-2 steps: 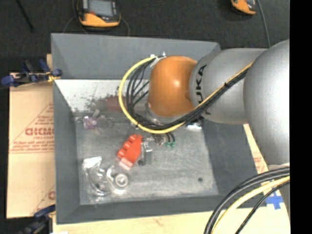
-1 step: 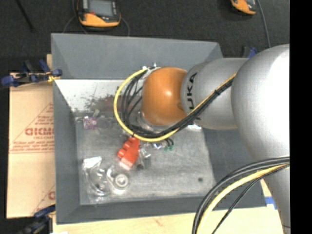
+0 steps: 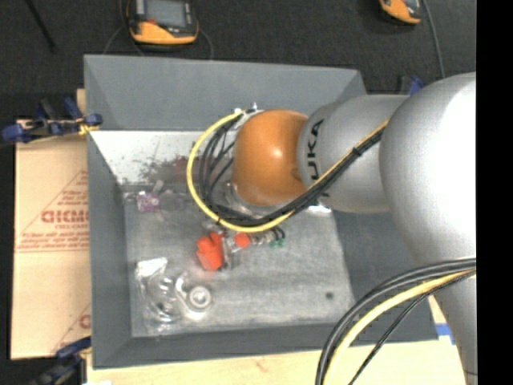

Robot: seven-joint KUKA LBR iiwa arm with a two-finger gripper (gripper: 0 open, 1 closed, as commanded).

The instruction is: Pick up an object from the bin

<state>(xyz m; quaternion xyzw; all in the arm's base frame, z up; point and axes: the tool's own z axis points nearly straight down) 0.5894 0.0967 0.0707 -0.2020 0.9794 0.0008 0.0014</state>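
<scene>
My gripper (image 3: 235, 243) reaches down under the arm's wrist, near the middle of the bin floor. Its tip sits right against an orange-red, roundish object (image 3: 210, 252) lying just to its left; whether that object is between the jaws is hidden. A small green piece (image 3: 278, 241) lies just to the right of the gripper. The wrist covers whatever lies directly beneath it.
A crumpled clear plastic item with a round cap (image 3: 170, 291) lies in the bin's front left corner. A small purple and clear thing (image 3: 147, 203) rests near the left wall. The arm fills the right side above the bin.
</scene>
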